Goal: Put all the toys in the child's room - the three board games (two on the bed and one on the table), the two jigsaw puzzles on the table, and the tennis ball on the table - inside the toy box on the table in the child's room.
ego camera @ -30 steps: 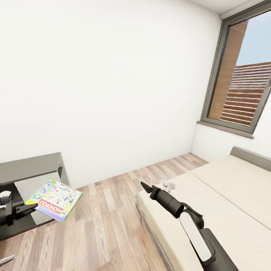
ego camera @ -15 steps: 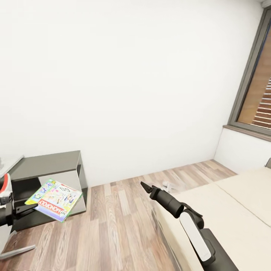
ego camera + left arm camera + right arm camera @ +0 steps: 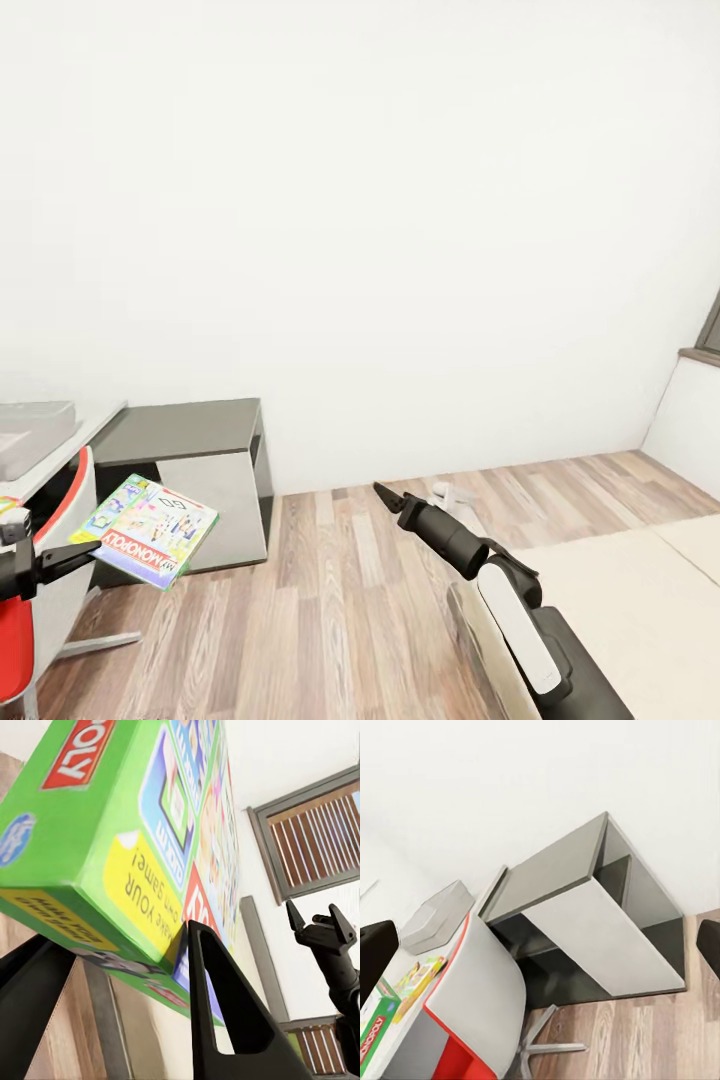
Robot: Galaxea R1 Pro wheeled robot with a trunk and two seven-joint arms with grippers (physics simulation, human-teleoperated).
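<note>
The left end effector [image 3: 75, 553] grips a green-edged board game [image 3: 146, 530] at one corner, its two dark fingers [image 3: 225, 1020] pinching the box edge; the box hangs flat and slightly tilted above the wood floor [image 3: 330, 600], its red banner facing up and reading upside down in the head view. In the left wrist view the box [image 3: 142, 832] looms close, green side and yellow label towards the camera, with a window [image 3: 315, 832] and the right end effector [image 3: 319, 926] beyond it. The right end effector [image 3: 385, 494] is held out over the floor with nothing in it; its fingers look a little apart in the left wrist view, and their dark tips sit at opposite edges of the right wrist view, so it stands wide. Behind the game stands a low dark-grey-topped cabinet [image 3: 190, 430] against the white wall [image 3: 380, 220]. At the head view's left edge, a white chair with a red seat [image 3: 40, 600] stands before the white bench [image 3: 75, 445], which carries the light-grey toy box [image 3: 30, 430]. The right wrist view shows the toy box [image 3: 435, 916] on the bench, the chair [image 3: 480, 1012], the cabinet [image 3: 585, 922], and a pastel puzzle [image 3: 420, 976] beside the game box's green corner [image 3: 375, 1035]. The bed [image 3: 620, 610] lies at lower right, under the right arm.
</note>
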